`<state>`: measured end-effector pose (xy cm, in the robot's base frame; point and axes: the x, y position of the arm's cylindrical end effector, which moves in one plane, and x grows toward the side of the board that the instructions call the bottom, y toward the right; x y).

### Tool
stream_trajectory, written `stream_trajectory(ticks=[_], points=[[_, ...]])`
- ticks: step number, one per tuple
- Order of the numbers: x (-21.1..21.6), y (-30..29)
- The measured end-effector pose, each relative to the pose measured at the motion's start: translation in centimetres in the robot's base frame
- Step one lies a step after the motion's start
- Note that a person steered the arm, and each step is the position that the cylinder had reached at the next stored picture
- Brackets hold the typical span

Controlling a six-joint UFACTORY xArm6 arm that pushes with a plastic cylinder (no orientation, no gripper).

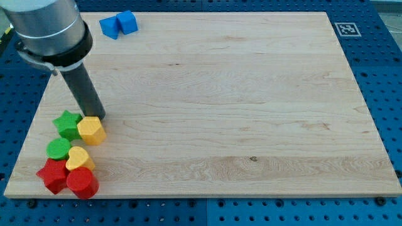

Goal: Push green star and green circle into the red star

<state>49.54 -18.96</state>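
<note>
The green star (66,123) lies near the board's left edge, touching a yellow hexagon (92,130) on its right. Below them sit the green circle (59,149) and a yellow heart (79,158), side by side. The red star (53,175) is at the bottom left corner, just under the green circle, with a red cylinder (82,182) to its right. My tip (98,116) rests on the board just above the yellow hexagon and to the right of the green star.
Two blue blocks (118,24) sit together at the board's top left. The wooden board (251,107) lies on a blue pegboard table; a marker tag (345,29) is beyond the top right corner.
</note>
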Motion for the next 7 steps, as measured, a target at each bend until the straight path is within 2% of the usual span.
stream_trajectory(ticks=[1, 2, 3, 4, 7], points=[[1.2, 0.0], [-0.7, -0.5], [-3.6, -3.9], [-3.8, -7.7], [1.0, -8.5]])
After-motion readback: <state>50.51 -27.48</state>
